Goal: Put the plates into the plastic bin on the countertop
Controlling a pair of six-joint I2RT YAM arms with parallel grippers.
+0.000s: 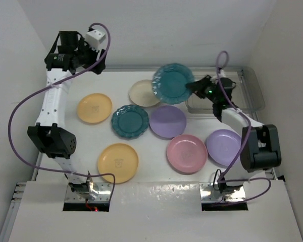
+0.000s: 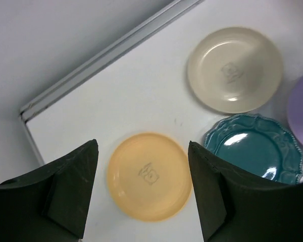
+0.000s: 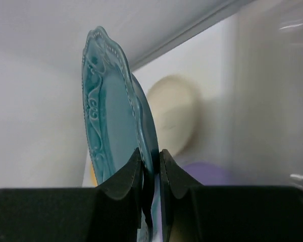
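The teal scalloped plate (image 3: 108, 111), probably light, stiff and slick, lay nearly flat to the left of your right gripper (image 3: 150, 159), whose jaws pinched its rim, the natural hold, with the plastic bin (image 3: 272, 101) just to that gripper's right; your left gripper (image 2: 142, 151) hung spread.

The left arm (image 1: 51, 108) and right arm (image 1: 236, 119) wore white link shells with black joint housings. A purple cable (image 1: 10, 126) looped beside each. A green light (image 1: 210, 92) glowed on the right wrist, toward 3 o'clock. The left pincer (image 2: 141, 151) and right pincer (image 3: 151, 156) had matte black wedge fingers.
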